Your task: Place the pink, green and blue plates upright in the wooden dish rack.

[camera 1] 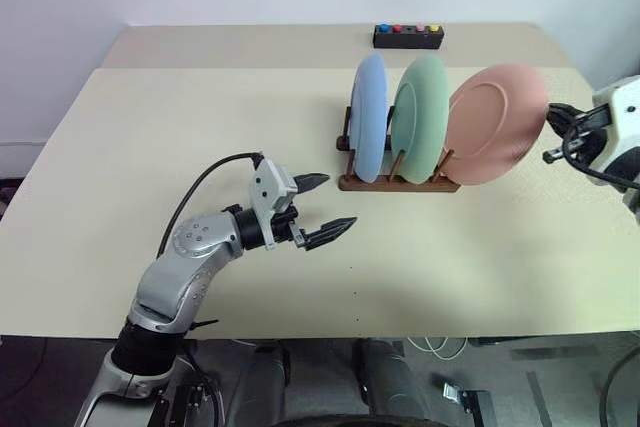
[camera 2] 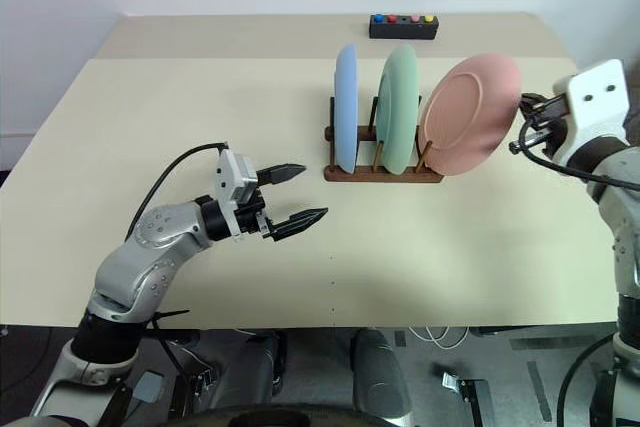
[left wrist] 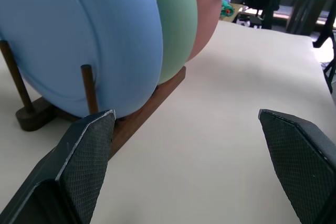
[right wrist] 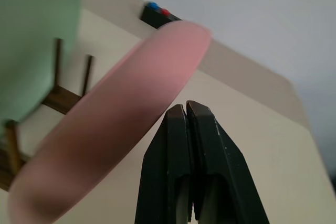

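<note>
Head views: the blue plate (camera 1: pixel 370 117), green plate (camera 1: pixel 418 117) and pink plate (camera 1: pixel 497 123) stand in the wooden dish rack (camera 1: pixel 398 181) toward the tabletop's (camera 1: pixel 150 167) far right.

Left wrist view: left pincer (left wrist: pixel 188 153) gapes, facing the rack's end.

Right wrist view: right pincer (right wrist: pixel 187 109), fingers together and empty, sits just beside the pink plate's rim, nearer it.

The blue plate (camera 1: pixel 370 117), green plate (camera 1: pixel 420 117) and pink plate (camera 1: pixel 495 122) look smooth and matt. The rack (camera 1: pixel 398 183) is dark wood. The table (camera 1: pixel 200 137) is smooth and dull.
</note>
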